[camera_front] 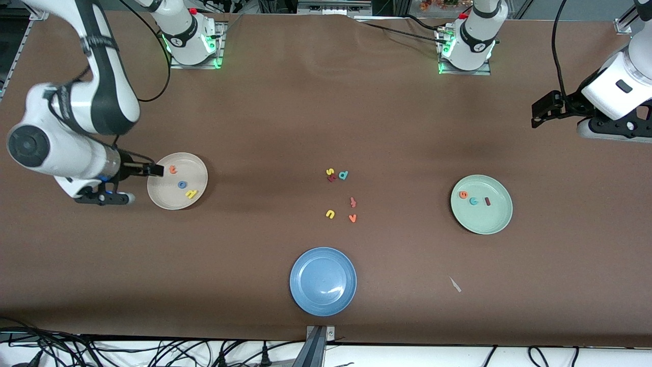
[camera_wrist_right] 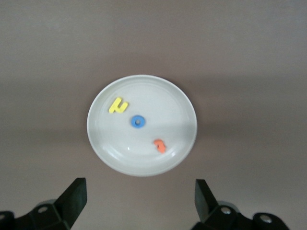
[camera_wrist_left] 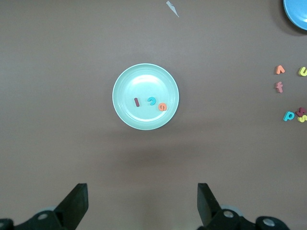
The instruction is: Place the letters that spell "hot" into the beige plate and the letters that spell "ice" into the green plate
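The beige plate (camera_front: 162,196) lies toward the right arm's end of the table and holds the orange t (camera_front: 173,169), the blue o (camera_front: 182,184) and the yellow h (camera_front: 191,193). My right gripper (camera_front: 152,169) hangs open and empty over that plate's edge; its wrist view shows the plate (camera_wrist_right: 110,148) past the spread fingers (camera_wrist_right: 139,199). The green plate (camera_front: 484,221) toward the left arm's end carries the orange e (camera_front: 463,194), the teal c (camera_front: 473,201) and the maroon i (camera_front: 487,201). My left gripper (camera_front: 536,116) is raised off to the side, open and empty (camera_wrist_left: 142,201), looking down on the green plate (camera_wrist_left: 139,79).
A blue plate (camera_front: 323,281) sits near the front edge. Loose letters lie mid-table: yellow s (camera_front: 329,172) touching a dark red letter (camera_front: 332,178), teal d (camera_front: 344,175), a red-orange letter (camera_front: 352,202), yellow u (camera_front: 330,214), orange v (camera_front: 352,218). A small pale scrap (camera_front: 455,284) lies near the front.
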`<act>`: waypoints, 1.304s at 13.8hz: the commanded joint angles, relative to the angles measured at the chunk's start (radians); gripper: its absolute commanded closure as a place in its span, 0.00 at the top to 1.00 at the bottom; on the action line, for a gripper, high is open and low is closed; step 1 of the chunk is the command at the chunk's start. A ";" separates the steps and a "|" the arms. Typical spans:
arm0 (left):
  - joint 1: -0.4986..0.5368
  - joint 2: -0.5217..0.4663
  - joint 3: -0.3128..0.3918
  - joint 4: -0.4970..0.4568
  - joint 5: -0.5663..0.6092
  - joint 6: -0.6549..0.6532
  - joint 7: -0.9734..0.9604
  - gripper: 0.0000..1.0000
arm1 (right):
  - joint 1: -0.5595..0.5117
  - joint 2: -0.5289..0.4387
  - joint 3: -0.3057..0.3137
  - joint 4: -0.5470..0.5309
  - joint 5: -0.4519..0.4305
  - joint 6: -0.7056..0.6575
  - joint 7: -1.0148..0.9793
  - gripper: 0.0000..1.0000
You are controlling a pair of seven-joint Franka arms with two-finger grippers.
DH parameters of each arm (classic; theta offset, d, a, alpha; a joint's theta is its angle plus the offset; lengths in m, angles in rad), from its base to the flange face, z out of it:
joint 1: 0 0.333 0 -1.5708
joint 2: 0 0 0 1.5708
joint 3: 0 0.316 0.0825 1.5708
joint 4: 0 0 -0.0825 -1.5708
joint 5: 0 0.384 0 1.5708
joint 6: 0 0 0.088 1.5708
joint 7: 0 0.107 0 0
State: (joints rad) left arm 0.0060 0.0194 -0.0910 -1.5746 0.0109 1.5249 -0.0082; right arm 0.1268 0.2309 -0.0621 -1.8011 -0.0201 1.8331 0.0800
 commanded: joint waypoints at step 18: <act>-0.009 0.005 0.000 0.024 -0.016 -0.023 -0.006 1.00 | 0.103 -0.205 -0.117 0.149 -0.017 -0.456 -0.045 1.00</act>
State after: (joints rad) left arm -0.0027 0.0195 -0.0949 -1.5735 0.0109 1.5239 -0.0083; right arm 0.2114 0.0190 -0.1719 -1.6611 -0.0249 1.3893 0.0338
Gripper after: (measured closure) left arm 0.000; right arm 0.000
